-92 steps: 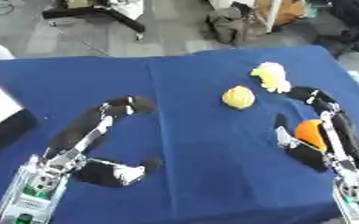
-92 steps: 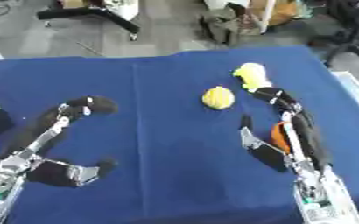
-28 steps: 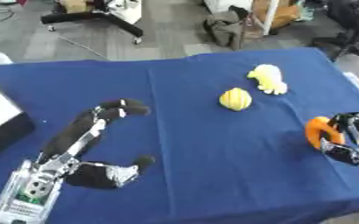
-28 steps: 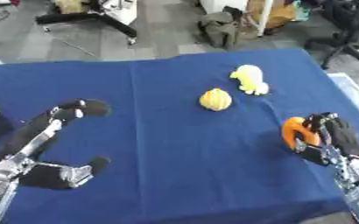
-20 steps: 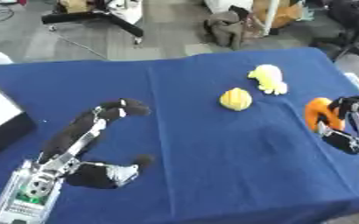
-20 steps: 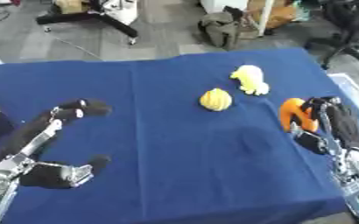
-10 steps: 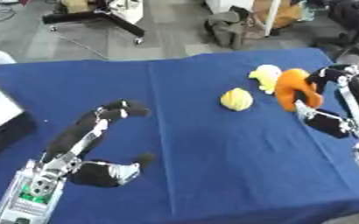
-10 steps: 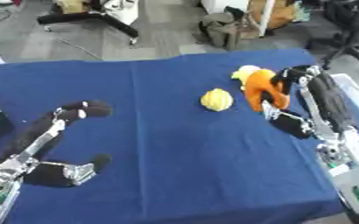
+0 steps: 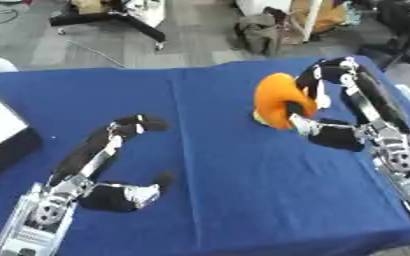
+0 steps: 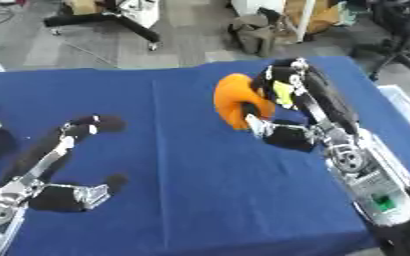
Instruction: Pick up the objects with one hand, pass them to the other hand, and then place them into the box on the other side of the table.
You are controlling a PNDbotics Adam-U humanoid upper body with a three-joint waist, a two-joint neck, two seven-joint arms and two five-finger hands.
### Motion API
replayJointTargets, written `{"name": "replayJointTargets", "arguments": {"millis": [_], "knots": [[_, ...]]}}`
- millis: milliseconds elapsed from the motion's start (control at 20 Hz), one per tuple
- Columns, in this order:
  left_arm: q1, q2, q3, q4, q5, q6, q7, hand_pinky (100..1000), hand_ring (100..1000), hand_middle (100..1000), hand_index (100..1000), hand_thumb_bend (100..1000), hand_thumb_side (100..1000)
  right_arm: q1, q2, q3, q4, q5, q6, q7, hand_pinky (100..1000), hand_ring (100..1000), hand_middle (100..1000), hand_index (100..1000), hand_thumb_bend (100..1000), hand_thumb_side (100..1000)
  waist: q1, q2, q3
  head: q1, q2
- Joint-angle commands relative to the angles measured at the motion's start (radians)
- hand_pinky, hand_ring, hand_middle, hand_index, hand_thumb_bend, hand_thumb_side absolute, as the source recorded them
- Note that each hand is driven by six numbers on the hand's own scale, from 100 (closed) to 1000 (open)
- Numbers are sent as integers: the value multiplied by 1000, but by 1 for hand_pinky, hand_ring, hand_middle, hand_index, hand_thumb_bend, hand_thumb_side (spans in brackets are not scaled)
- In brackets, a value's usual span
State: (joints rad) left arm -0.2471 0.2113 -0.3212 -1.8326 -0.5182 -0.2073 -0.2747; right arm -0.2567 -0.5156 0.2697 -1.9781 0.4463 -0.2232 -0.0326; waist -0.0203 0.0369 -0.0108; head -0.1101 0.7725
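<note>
Orange object: held above the bench, right hand fingers curled around it. Left hand: resting, fingers relaxed apart, well apart. Risk: dropped during handover.

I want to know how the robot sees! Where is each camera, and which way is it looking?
Left eye view: in the robot's head, looking down at the blue table; shows the left hand resting open at lower left and the right hand holding an orange thing.
Right eye view: also in the head, just beside the first, looking down the same way; the white box barely shows at its left edge.
Both share the table, both arms, the orange thing, and the floor with chairs beyond.
</note>
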Motion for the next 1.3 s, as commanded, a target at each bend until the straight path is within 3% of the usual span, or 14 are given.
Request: {"name": "replayJointTargets", "arguments": {"millis": [50,600,1300], "knots": [[-17,3,2,-8,1,4,25,910,906,785,853,356,541,-38,2,31,-22,-52,-24,48,650,614,306,148,100,100,-2,-5,4,-5,-3],[-27,2,-6,0,-15,12,71,910,917,796,854,380,515,-122,47,109,-22,-177,-60,156,649,618,304,146,100,100,-3,-2,13,-10,-3],[-65,-18,-33,35,-14,-4,89,911,930,811,856,418,499,-181,86,153,-22,-275,-58,229,643,619,303,144,100,100,-6,-3,14,-19,-3]]}}
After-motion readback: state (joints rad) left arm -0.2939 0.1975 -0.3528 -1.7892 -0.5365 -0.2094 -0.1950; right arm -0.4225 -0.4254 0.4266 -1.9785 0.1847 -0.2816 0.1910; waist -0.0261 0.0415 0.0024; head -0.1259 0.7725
